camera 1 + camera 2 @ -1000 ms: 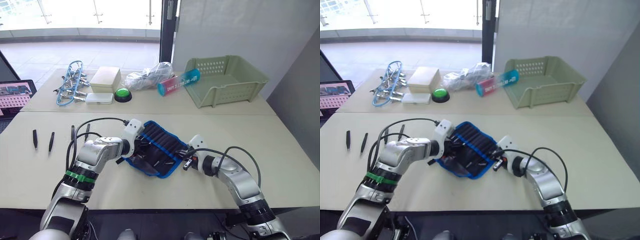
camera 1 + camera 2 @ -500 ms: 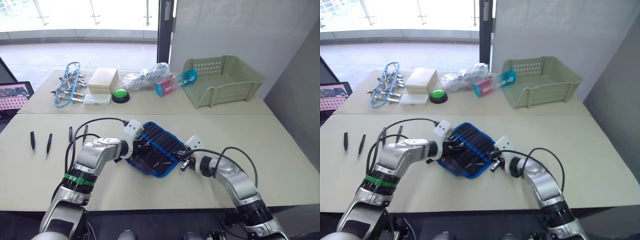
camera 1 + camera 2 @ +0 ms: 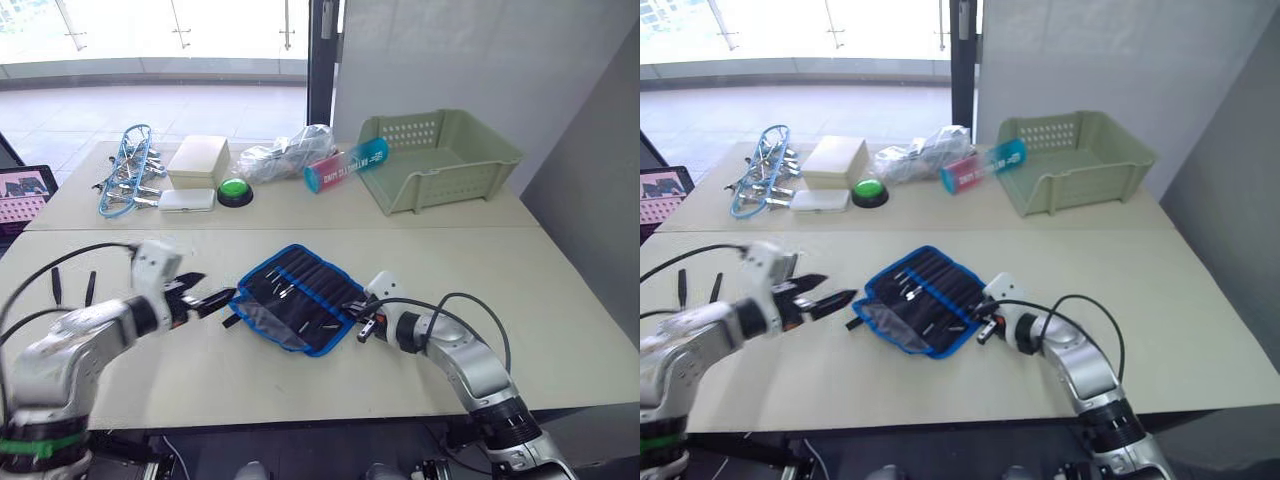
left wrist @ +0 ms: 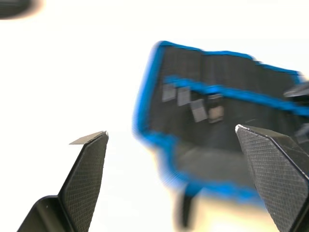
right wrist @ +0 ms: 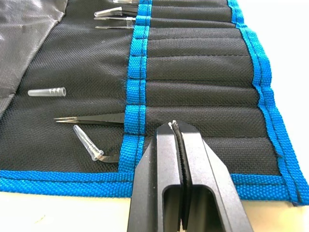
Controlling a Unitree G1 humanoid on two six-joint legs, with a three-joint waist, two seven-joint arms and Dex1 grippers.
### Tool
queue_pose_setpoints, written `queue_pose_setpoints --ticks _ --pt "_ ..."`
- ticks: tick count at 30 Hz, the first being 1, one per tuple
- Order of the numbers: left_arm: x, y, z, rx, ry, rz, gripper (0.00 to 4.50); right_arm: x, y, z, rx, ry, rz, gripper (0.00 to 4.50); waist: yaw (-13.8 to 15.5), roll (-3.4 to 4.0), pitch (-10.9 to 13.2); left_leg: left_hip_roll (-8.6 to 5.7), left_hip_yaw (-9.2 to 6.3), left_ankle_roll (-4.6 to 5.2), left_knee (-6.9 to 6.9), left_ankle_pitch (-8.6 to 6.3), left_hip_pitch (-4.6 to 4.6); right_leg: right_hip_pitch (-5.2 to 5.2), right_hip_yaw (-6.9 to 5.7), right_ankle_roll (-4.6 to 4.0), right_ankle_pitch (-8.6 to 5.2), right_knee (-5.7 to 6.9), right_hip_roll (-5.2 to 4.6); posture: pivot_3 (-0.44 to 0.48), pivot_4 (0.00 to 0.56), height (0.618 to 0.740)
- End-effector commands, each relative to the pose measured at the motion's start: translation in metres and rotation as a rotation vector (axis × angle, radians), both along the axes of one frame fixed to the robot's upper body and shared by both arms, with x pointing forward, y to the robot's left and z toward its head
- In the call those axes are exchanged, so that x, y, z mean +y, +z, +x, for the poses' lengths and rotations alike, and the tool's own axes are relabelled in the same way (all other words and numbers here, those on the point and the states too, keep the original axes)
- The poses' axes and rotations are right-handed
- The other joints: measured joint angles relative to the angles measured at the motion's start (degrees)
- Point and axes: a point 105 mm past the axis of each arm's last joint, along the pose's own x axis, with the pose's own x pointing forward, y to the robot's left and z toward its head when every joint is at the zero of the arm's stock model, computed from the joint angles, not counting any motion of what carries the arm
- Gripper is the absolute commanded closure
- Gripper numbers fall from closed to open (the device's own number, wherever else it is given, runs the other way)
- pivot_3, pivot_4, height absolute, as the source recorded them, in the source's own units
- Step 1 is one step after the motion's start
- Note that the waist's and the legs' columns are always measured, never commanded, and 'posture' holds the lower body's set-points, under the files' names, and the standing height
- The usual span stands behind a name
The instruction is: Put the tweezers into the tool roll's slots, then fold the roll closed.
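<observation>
The tool roll [image 3: 295, 295] lies open on the near table, black with blue edging. Several tweezers sit in its slots [image 5: 193, 92]; one [image 5: 91, 118] pokes its point out of a pocket, and another [image 5: 99, 155] beside it wears a clear tip cap. Four loose tweezers [image 3: 55, 284] [image 3: 90, 287] lie far left on the table. My left gripper [image 3: 208, 294] hovers just left of the roll, jaws wide open and empty; its fingers [image 4: 87, 169] frame the roll [image 4: 217, 121]. My right gripper [image 5: 174, 126] is shut, its tip resting on the roll's right end [image 3: 362, 318].
On the far table stand a green basket [image 3: 440, 160], a pink-and-blue tube [image 3: 345, 165], a crumpled plastic bag [image 3: 285, 155], a green button [image 3: 233, 190], a white box [image 3: 197, 160] and silver tools in a light-blue ring [image 3: 125, 180]. A loose clear cap [image 5: 46, 92] lies on the roll.
My left gripper has drawn back leftward off the roll and opened wide. The right gripper has stayed shut at the roll's right end. The camera has shifted slightly.
</observation>
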Motion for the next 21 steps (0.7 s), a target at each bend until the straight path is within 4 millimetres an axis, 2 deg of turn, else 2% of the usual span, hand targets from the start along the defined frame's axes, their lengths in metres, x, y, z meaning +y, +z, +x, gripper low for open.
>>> queue_pose_setpoints --ticks 1,2,8,11,14,17,21 --pt "0.039 0.021 -0.025 -0.125 0.145 -0.009 0.02 -0.015 -0.030 -0.004 0.094 -0.050 -0.070 4.50 0.0 -0.01 0.0 0.00 0.00 0.13 0.00 -0.08 0.00 0.00 0.00 0.00 0.00 -0.05 0.00 0.000 0.150 0.716" --pt "0.054 0.017 -0.039 -0.127 0.208 -0.013 0.02 -0.015 -0.030 -0.004 0.093 -0.050 -0.072 4.50 0.1 -0.01 0.0 0.00 0.00 0.22 0.00 -0.13 0.00 0.01 0.00 0.00 0.00 -0.09 0.00 0.000 0.150 0.716" --pt "0.107 -0.002 -0.099 -0.138 0.486 -0.013 0.02 -0.018 -0.029 -0.006 0.084 -0.054 -0.063 4.50 0.3 -0.08 -0.1 0.00 0.00 0.39 0.00 -0.24 0.00 0.05 -0.01 0.00 0.00 -0.20 0.00 0.000 0.150 0.716" --pt "0.126 -0.007 -0.121 -0.143 0.594 0.001 0.02 -0.021 -0.030 -0.007 0.085 -0.055 -0.067 4.50 0.5 -0.18 -0.1 0.00 -0.01 0.41 -0.02 -0.26 0.00 0.04 -0.02 -0.01 0.00 -0.23 0.00 0.000 0.150 0.716" --pt "0.136 -0.012 -0.133 -0.133 0.647 0.032 0.02 -0.023 -0.031 -0.007 0.087 -0.058 -0.070 4.50 0.8 -0.16 -0.1 0.00 -0.01 0.42 -0.02 -0.27 0.00 0.06 -0.03 -0.01 0.00 -0.27 0.00 0.000 0.150 0.716" --pt "0.146 -0.021 -0.156 -0.114 0.711 0.021 0.02 -0.024 -0.029 -0.005 0.081 -0.060 -0.069 4.50 0.7 -0.24 -0.2 0.00 0.00 0.44 -0.02 -0.29 0.01 0.07 -0.03 -0.01 0.00 -0.30 0.00 0.000 0.150 0.716" --pt "0.150 -0.025 -0.164 -0.111 0.744 0.015 0.02 -0.024 -0.031 -0.005 0.082 -0.063 -0.069 4.50 0.6 -0.25 -0.2 0.01 -0.01 0.44 -0.04 -0.31 0.01 0.05 -0.04 -0.03 -0.01 -0.30 0.00 0.000 0.150 0.716"
